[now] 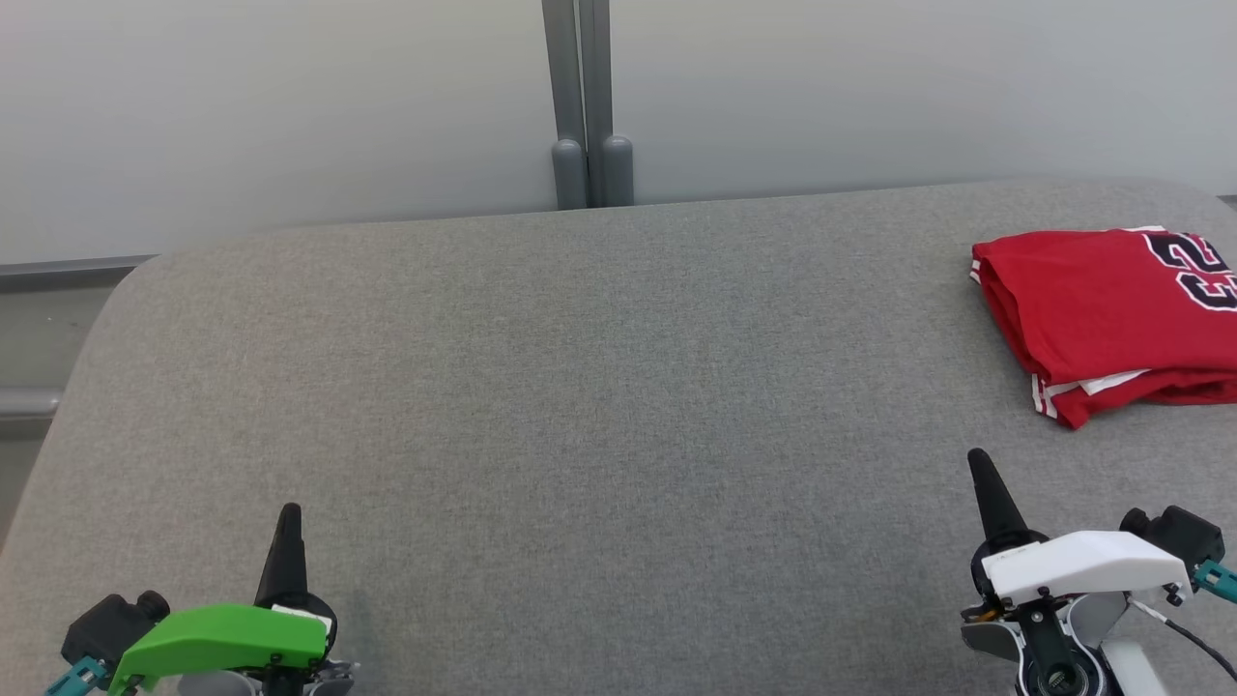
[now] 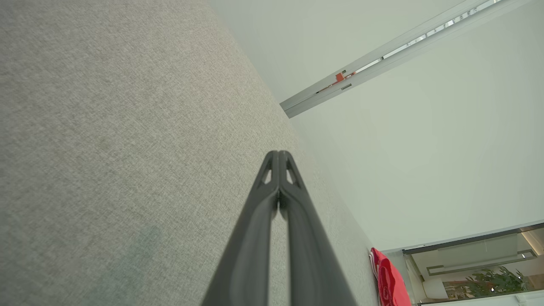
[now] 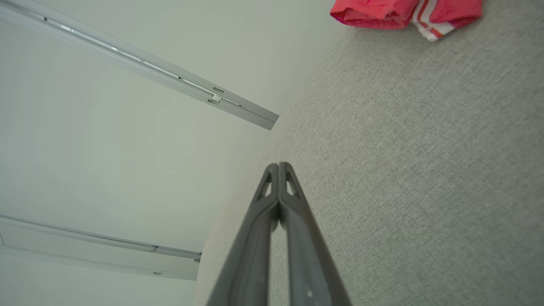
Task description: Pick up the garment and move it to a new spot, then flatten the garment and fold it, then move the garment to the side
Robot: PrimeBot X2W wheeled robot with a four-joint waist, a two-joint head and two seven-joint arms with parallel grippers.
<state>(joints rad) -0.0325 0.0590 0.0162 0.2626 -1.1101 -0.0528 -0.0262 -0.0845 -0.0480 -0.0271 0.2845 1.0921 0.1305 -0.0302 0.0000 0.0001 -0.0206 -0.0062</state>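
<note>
Both grippers (image 1: 290,512) (image 1: 978,459) low — fingers closed, pointing forward.

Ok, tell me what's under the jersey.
The folded jersey lies on the grey surface, which shows along its left and near edges. Anything beneath it or between its layers is covered.

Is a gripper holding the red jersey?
No, the folded red jersey lies apart from the left gripper and right gripper.
</note>
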